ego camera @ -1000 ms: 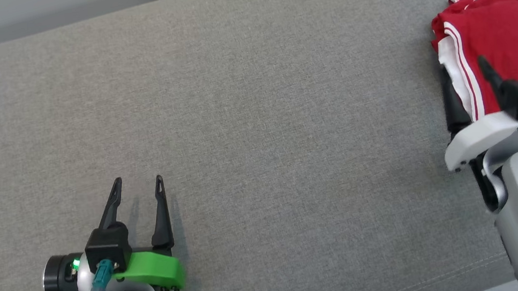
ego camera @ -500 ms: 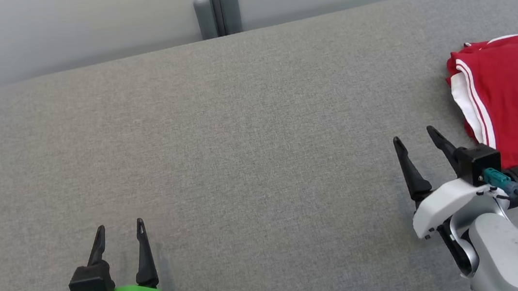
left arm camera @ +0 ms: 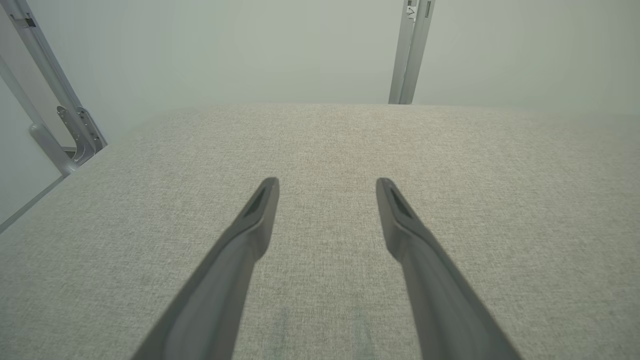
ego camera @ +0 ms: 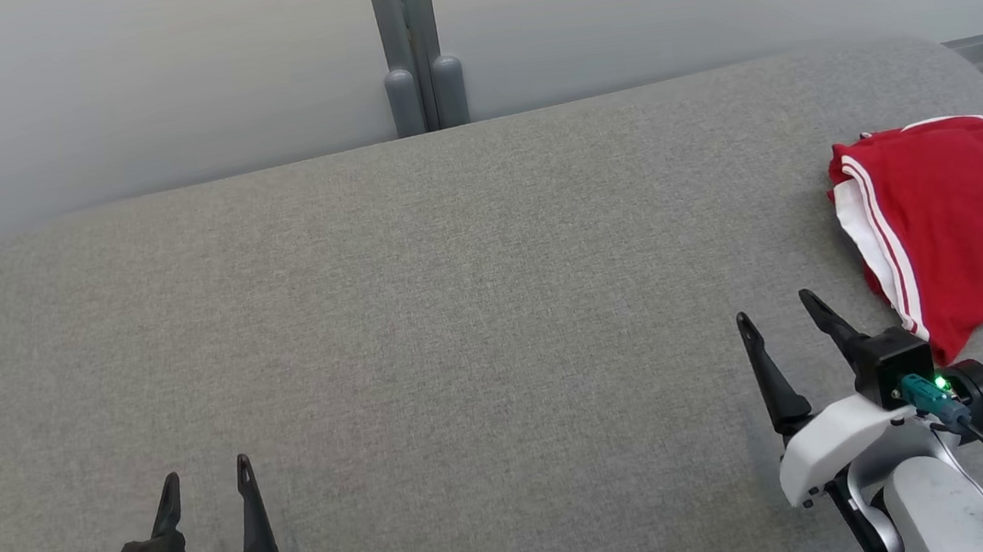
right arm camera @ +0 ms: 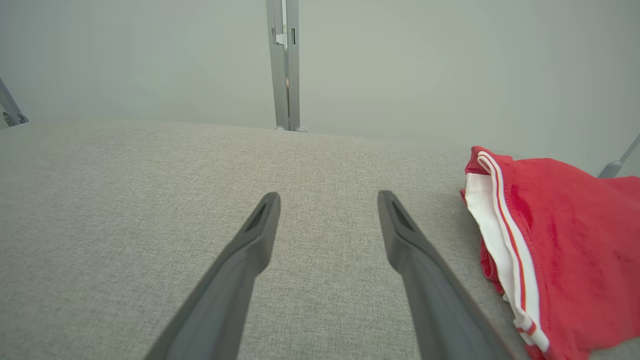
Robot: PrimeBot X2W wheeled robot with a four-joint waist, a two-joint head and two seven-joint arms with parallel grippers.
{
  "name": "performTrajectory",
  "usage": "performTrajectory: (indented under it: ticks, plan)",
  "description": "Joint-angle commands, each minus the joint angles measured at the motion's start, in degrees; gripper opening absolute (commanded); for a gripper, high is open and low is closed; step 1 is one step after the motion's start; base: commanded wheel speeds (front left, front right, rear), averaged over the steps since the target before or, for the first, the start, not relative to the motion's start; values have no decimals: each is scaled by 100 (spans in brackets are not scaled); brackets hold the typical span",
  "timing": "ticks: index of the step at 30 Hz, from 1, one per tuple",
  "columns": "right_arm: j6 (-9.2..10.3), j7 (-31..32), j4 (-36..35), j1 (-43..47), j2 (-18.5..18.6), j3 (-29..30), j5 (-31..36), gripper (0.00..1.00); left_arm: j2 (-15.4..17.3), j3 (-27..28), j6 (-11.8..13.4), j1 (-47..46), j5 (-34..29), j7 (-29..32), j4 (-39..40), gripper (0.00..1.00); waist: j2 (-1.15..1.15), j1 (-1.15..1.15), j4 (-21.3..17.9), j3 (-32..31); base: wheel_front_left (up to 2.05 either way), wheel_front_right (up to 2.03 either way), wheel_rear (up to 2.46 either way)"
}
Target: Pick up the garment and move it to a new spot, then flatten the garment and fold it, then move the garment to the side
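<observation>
Head view: the red garment (ego camera: 966, 213), folded w/ its white-striped edge facing inward, is seen at the far right of the grey bench (ego camera: 459, 317), near the rounded right corner. The right end effector (ego camera: 774, 308) is held just beside the garment's near-left corner, fingers spread wide, nothing gripped. The left end effector (ego camera: 206, 470) is seen at lower left, likewise wide open & empty. Broad bare fabric lies btwn them, up to the rear edge.

Left wrist view: spread fingers are seen over bare bench; the bench's left edge is visible.

Right wrist view: the garment is seen right of the spread fingers, no cloth btwn them.
</observation>
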State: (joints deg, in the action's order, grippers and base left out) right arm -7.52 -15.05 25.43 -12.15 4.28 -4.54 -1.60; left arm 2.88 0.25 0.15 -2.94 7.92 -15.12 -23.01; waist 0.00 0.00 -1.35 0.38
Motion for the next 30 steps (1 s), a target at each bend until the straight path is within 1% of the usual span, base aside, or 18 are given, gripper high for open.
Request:
performTrajectory:
  ticks: [1,6,10,15,30]
  plan:
    - [8,-12,-48,89,-6,68,42,100,12,55,-24,72,4,4,-18,100,0,0,-24,-55,0,0,0]
    - [8,-12,-171,149,-55,205,93,100,12,108,-78,100,7,4,-10,100,0,0,-16,-127,0,0,0]
    - [8,-12,-193,110,-62,136,64,100,13,167,-126,131,72,4,5,100,0,0,-20,-171,0,0,0]
    - [8,-12,-299,119,-78,151,-4,100,12,200,-207,137,2,4,8,100,0,0,-5,-192,0,0,0]
    - [9,-12,-362,164,-67,158,-63,100,12,148,-238,137,17,4,46,100,0,0,29,-139,0,0,0]
